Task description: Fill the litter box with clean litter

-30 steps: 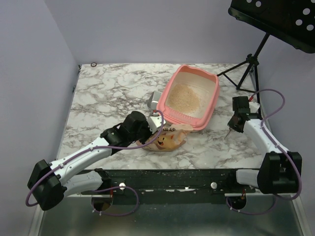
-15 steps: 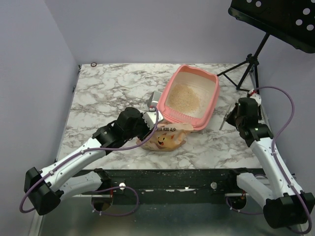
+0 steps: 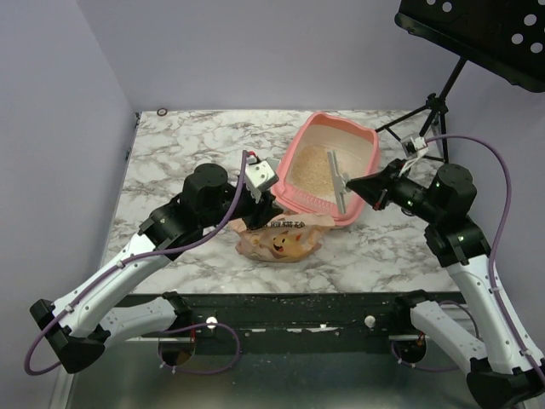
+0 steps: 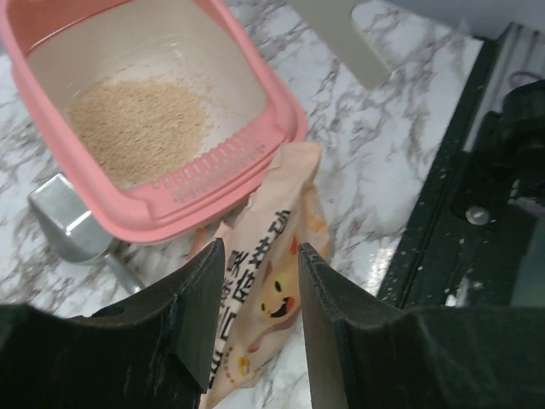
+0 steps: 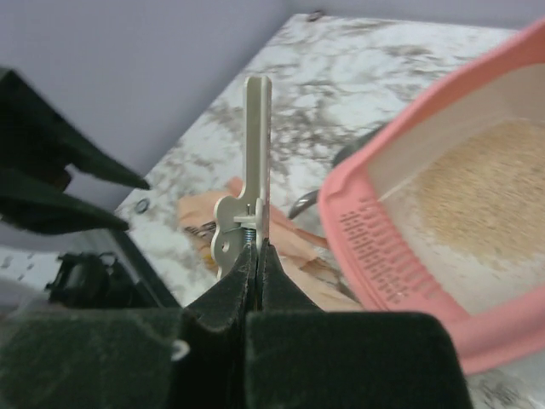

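The litter box [image 4: 217,166] is set on the counter [image 3: 196,145], with only a shallow mound of litter [image 4: 136,128] at its middle. Much of the floor is left bare, so the filling is judged unfinished. The bag [image 4: 272,281] is laid against the near rim, within easy reach for pouring. The left gripper [image 4: 260,264] is held above it with fingers apart and nothing between them. A plastic clip [image 5: 257,145] (probably the bag's closure) is clamped upright in the right gripper [image 5: 258,251], kept clear of the bag.
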### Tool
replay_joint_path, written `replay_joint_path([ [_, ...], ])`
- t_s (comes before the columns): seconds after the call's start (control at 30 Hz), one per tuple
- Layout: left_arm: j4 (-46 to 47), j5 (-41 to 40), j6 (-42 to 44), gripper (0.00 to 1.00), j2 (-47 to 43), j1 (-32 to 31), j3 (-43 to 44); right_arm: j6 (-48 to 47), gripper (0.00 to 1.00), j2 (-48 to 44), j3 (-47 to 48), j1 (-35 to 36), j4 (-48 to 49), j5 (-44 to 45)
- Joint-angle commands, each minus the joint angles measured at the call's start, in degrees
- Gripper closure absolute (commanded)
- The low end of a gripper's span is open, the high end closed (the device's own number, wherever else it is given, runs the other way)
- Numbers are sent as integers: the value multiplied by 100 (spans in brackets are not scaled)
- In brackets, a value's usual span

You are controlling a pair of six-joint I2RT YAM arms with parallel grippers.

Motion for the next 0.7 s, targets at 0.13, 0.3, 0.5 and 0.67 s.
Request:
replay_joint_path([
  [0.13, 2167, 1522, -1783, 52, -539, 8, -816, 548, 100, -271, -405, 443, 1962, -2965],
  [0.3, 3327, 1671, -2416, 52, -689, 8, -1274, 460, 100, -254, -300, 681, 1840, -3097],
  [0.5, 4787, 1926, -3076, 51, -681, 8, -1679, 487, 100, -219, -361, 945, 2024, -3044],
  [0.67, 5226, 2014, -3190, 49, -663, 16, -1775, 574, 100, -157, -396, 1076, 2235, -3097],
])
